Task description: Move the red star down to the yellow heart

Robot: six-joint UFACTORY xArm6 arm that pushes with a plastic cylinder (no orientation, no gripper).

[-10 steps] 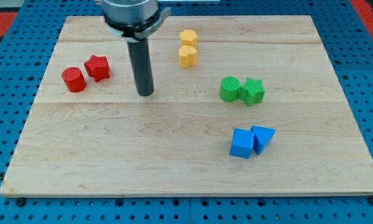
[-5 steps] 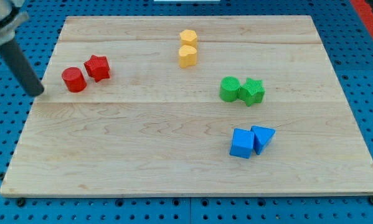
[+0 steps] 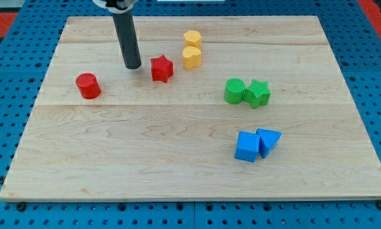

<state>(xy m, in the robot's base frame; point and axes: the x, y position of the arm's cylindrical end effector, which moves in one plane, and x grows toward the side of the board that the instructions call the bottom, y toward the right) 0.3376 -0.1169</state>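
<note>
The red star (image 3: 161, 69) lies on the wooden board (image 3: 177, 159), in its upper middle. The yellow heart (image 3: 191, 57) sits just to its right and slightly higher, a small gap apart, with a yellow hexagon (image 3: 192, 39) touching it above. My tip (image 3: 133, 65) rests on the board just left of the red star, a short gap away. The rod rises to the view's top.
A red cylinder (image 3: 88, 86) stands at the left. A green cylinder (image 3: 235, 91) and green star (image 3: 258, 93) touch at the right. A blue cube (image 3: 247, 146) and blue triangular block (image 3: 268, 141) touch at lower right.
The red star has moved right, away from the red cylinder, to beside the yellow heart. The red cylinder shifted slightly right. My tip went from the board's left edge to left of the star.
</note>
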